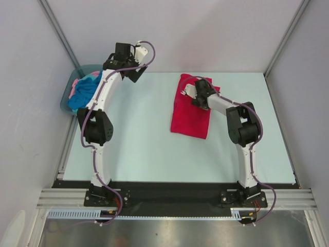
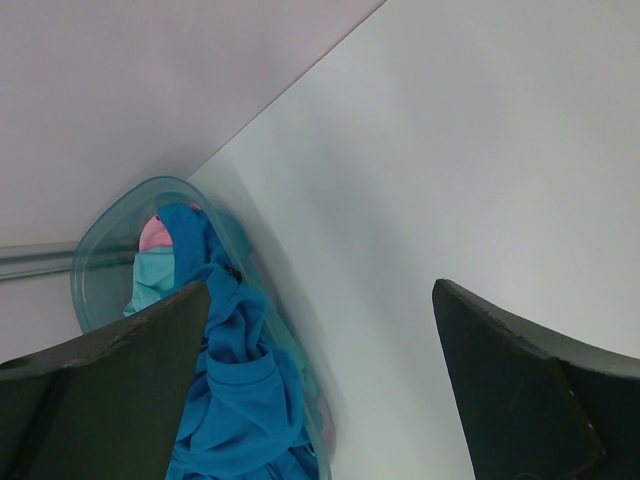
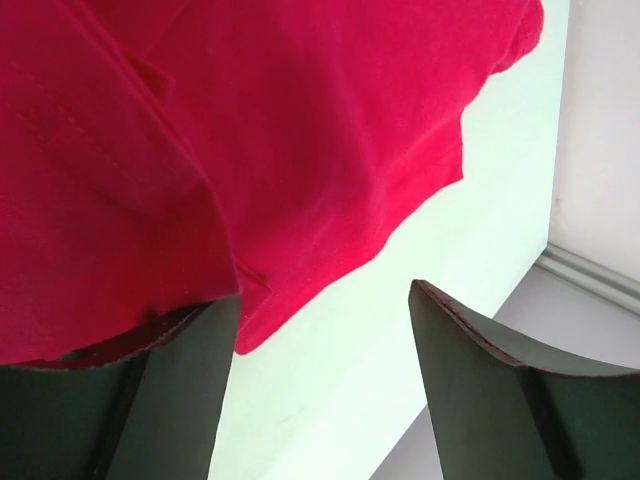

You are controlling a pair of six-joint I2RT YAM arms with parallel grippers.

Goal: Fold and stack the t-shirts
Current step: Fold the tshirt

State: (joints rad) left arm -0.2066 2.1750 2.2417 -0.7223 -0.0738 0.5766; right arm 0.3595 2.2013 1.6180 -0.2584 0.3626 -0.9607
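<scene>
A crimson-red t-shirt [image 1: 190, 116] lies folded into a long rectangle on the table, right of centre. My right gripper [image 1: 189, 92] hovers over its far end, open. In the right wrist view the red t-shirt [image 3: 300, 130] fills the upper left and its edge drapes against the left finger [image 3: 170, 390]. Part of the red t-shirt and bare table show between the fingers of the right gripper [image 3: 325, 295]. My left gripper [image 1: 134, 73] is raised at the far left, open and empty. A turquoise-blue t-shirt [image 2: 235, 390] and a pale pink t-shirt [image 2: 153, 232] lie bunched in the tub.
The grey-teal plastic tub [image 1: 67, 100] sits at the table's far left corner against the wall, its rim [image 2: 100, 235] in the left wrist view. Walls and metal frame posts close in the back and both sides.
</scene>
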